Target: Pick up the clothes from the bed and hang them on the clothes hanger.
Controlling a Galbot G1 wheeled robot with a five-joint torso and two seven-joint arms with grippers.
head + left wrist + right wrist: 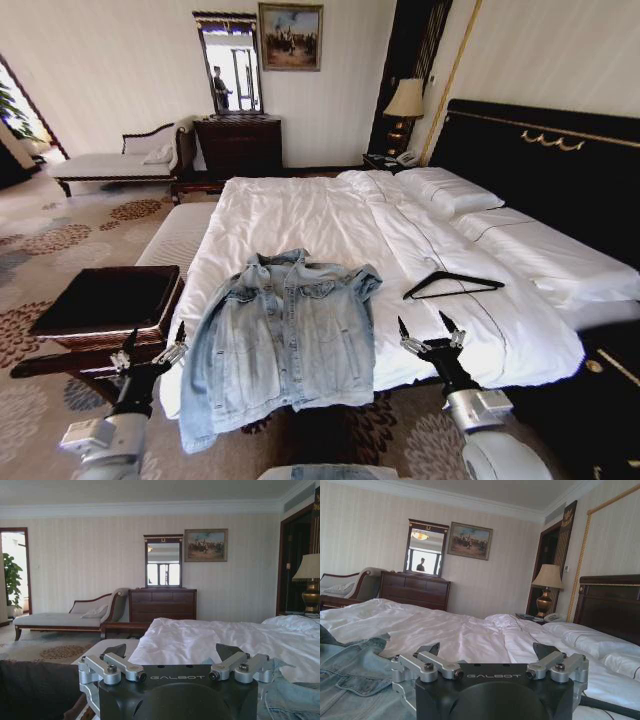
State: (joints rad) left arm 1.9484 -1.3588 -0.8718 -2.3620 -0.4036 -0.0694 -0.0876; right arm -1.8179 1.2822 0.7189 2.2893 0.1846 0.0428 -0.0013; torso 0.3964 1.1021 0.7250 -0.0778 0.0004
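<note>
The bed (330, 215) is the reference point: white sheets, white pillows (455, 190) at the head, a tall black headboard (545, 160) with gold trim behind them; the denim jacket (285, 335) lies spread flat, front up, at the foot end of the bed, collar toward the far side of the bed, its lower hem and one sleeve hanging over the near side edge toward the carpet (60, 230); the black clothes hanger (455, 285) lies flat on the sheet, beside the jacket on the pillow side, apart from it and not touching it; the left gripper (152, 350) hovers off the foot corner of the bed, just beside the jacket's hanging sleeve, fingers spread wide, nothing between them; the right gripper (430, 335) hovers at the near side edge of the bed, between the jacket and the hanger, fingers likewise spread wide and empty; in the left wrist view the left gripper (172, 672) shows its fingers parted with white sheet and a patch of denim ahead; in the right wrist view the right gripper (487, 670) shows the same parted stance, denim close by on one side; a dark tray-topped stand (105, 305) sits on the floor off the foot corner of the bed, near the left gripper; a dark dresser (238, 145), mirror (230, 65) and chaise longue (120, 160) stand along the wall beyond the far side of the bed; a lamp (404, 100) stands next to the headboard
</note>
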